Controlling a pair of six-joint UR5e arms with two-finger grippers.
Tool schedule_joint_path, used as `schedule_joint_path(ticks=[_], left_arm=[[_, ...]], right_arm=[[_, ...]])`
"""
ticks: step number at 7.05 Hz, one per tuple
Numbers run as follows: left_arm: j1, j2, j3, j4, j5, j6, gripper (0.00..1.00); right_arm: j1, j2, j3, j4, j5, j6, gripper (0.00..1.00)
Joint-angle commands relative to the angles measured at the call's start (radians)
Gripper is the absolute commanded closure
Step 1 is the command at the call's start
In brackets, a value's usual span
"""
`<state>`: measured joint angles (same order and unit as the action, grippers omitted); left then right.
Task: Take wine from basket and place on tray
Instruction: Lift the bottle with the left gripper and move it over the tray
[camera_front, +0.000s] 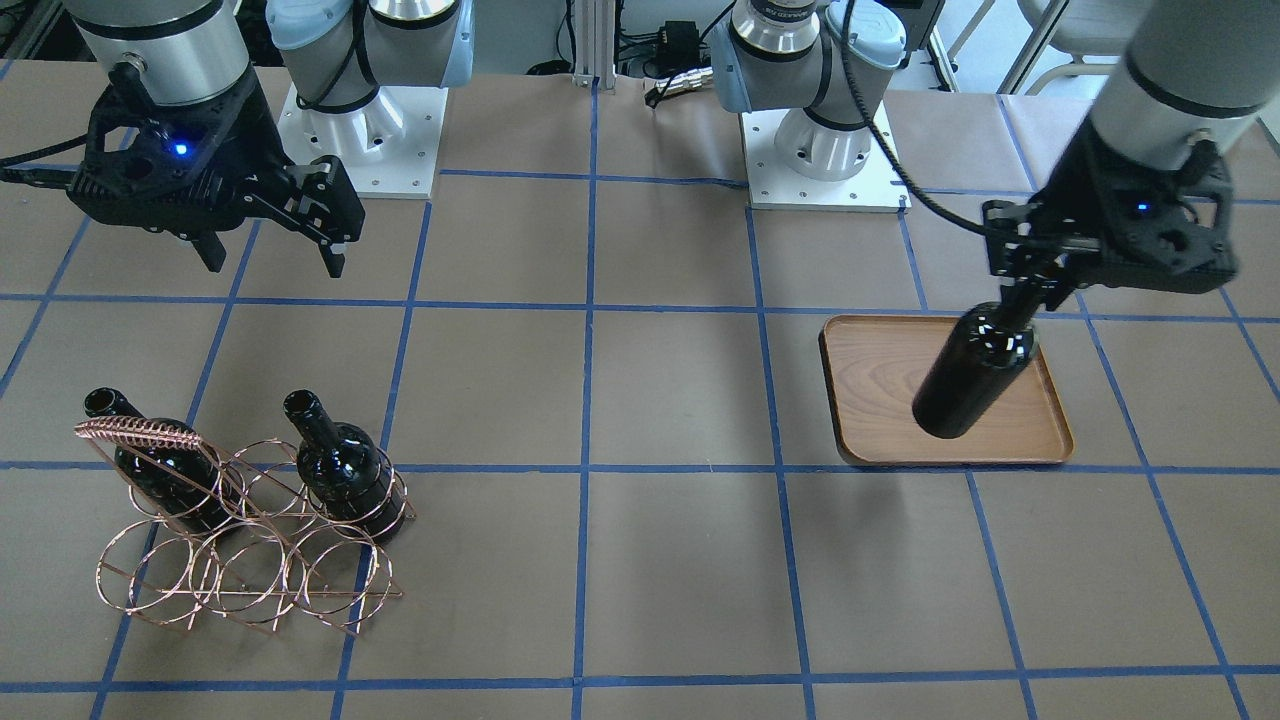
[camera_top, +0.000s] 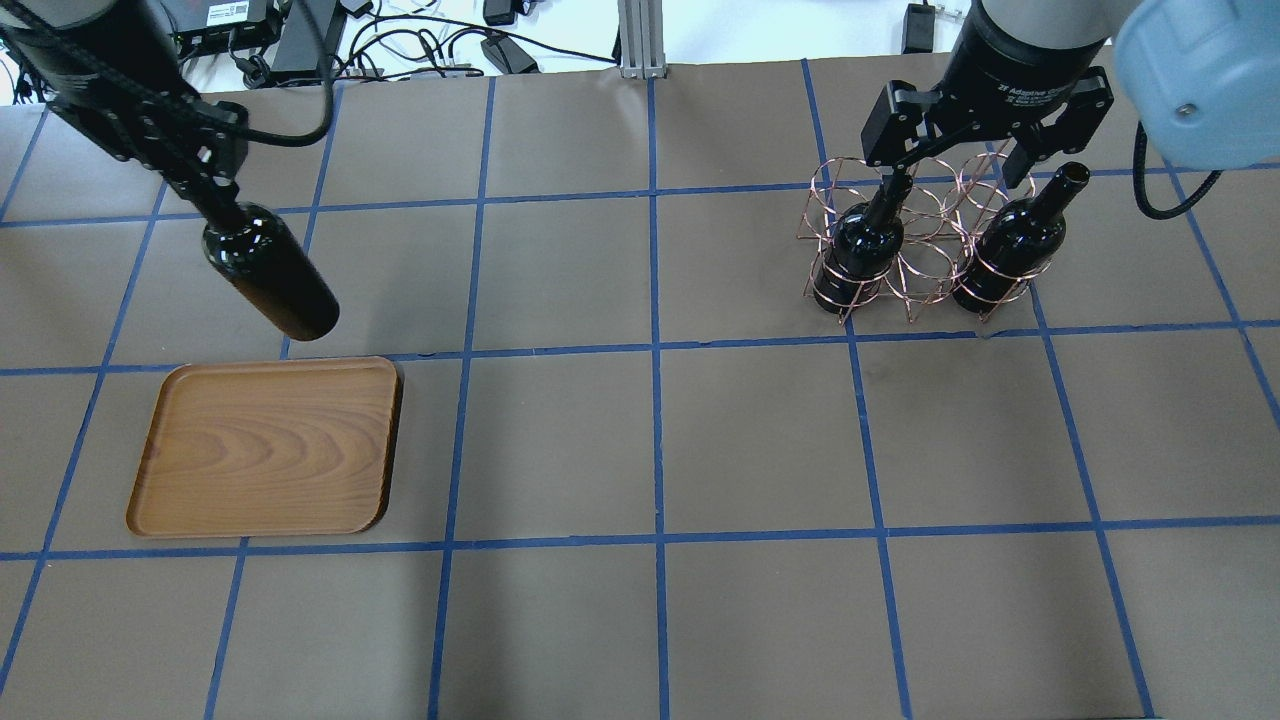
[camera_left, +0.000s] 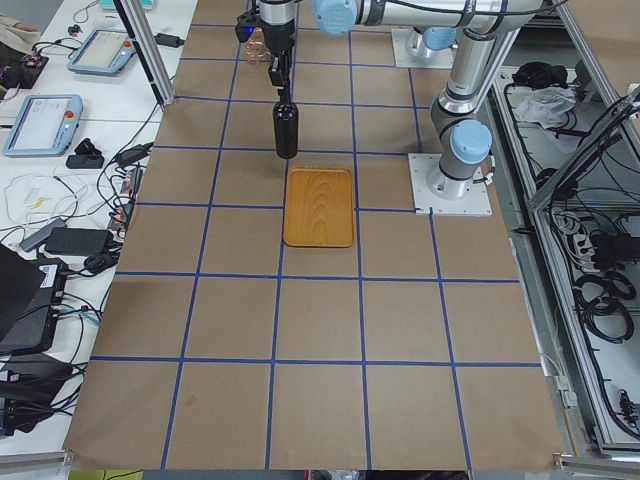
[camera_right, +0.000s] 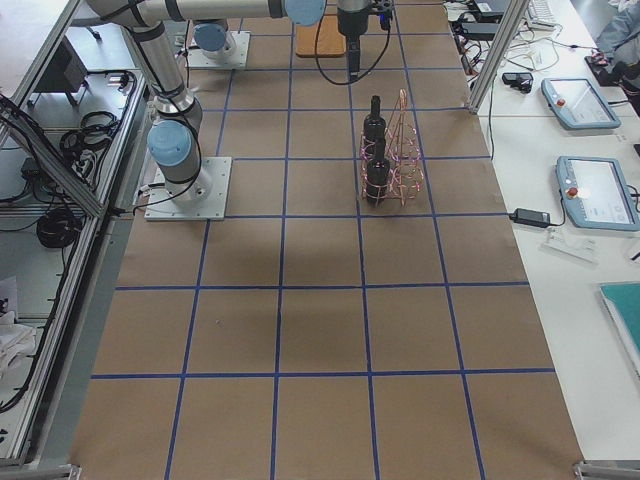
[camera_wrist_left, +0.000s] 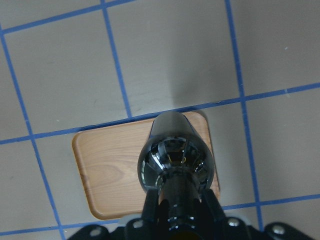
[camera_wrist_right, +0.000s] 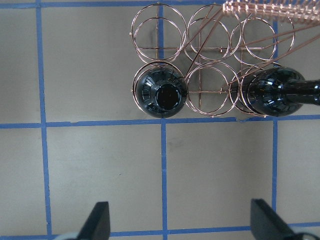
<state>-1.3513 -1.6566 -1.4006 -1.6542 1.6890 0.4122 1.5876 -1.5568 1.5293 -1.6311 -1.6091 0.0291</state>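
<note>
My left gripper (camera_front: 1030, 290) is shut on the neck of a black wine bottle (camera_front: 975, 372) and holds it upright in the air over the wooden tray (camera_front: 868, 395). In the left wrist view the bottle (camera_wrist_left: 175, 157) hangs over the tray's (camera_wrist_left: 107, 175) right part. In the overhead view the bottle (camera_top: 270, 280) shows beyond the tray (camera_top: 265, 445). The copper wire basket (camera_front: 250, 545) holds two more bottles, one (camera_front: 345, 470) and another (camera_front: 160, 470). My right gripper (camera_top: 965, 160) is open and empty, high above the basket (camera_top: 920, 250).
The table is brown paper with a blue tape grid. The two arm bases (camera_front: 365, 130) (camera_front: 825, 140) stand at the robot's side. In the right wrist view the basket (camera_wrist_right: 210, 50) has several empty rings beside its two bottles (camera_wrist_right: 162, 95) (camera_wrist_right: 275, 92).
</note>
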Motion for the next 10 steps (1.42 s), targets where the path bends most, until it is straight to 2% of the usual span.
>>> schedule_joint_path(ticks=[1,3,5,6,10], left_arm=[[0.211,-0.006,-0.02,-0.003,-0.008,0.228,1.0],[0.268,0.018,-0.125,-0.003,-0.012,0.286,1.0],[0.258,0.032,-0.176,0.01,-0.02,0.205,1.0],[0.253,0.034,-0.195,0.017,-0.055,0.156,1.0],[0.244,0.028,-0.274,0.099,-0.049,0.149,1.0]], right_arm=[[0.0,0.0,0.0,0.0,0.0,0.0,0.0],[0.0,0.0,0.0,0.002,0.0,0.0,0.0],[0.0,0.0,0.0,0.002,0.0,0.0,0.0],[0.0,0.0,0.0,0.003,0.0,0.0,0.0],[0.002,0.0,0.0,0.004,0.0,0.0,0.0]])
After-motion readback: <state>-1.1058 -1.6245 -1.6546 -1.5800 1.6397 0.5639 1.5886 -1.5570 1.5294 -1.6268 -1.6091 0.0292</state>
